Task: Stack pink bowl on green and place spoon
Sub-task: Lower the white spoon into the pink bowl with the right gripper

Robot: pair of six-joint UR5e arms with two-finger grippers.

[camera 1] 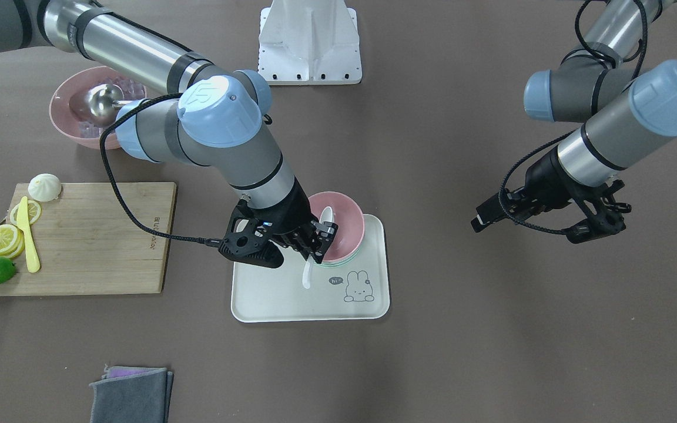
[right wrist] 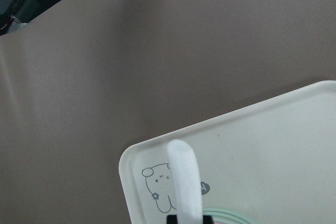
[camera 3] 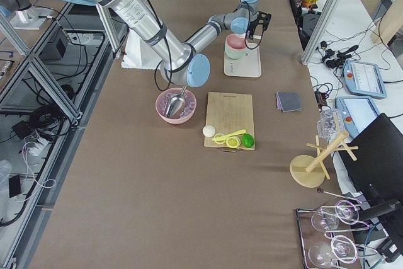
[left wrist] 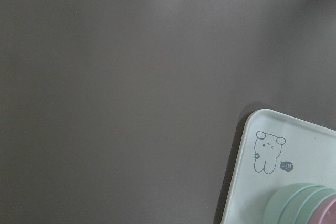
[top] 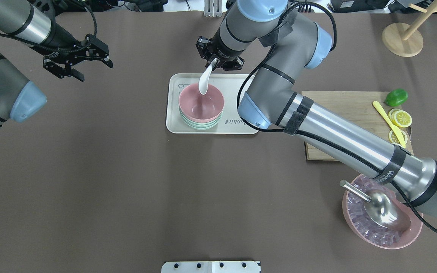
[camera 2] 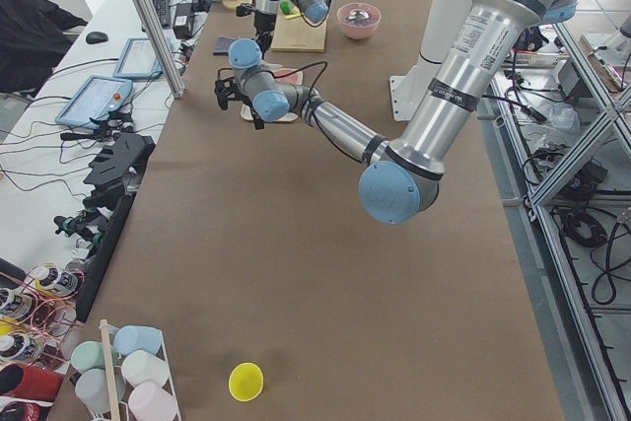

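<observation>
Overhead exterior shows you the round pink plastic bowl (top: 199, 105) nested on the pale green bowl (top: 198, 126) on the white tray (top: 174, 113), so with the right gripper (top: 214, 62) clamped on the white spoon (top: 204, 83), its scoop at the bowl's far rim, the next move is probably to lower and release; the left gripper (top: 88, 68) hangs open, far left.

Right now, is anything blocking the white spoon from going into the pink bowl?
Nothing visible does. The right arm's fingers hold the white spoon with its scoop over the pink bowl, whose inside looks empty.
</observation>
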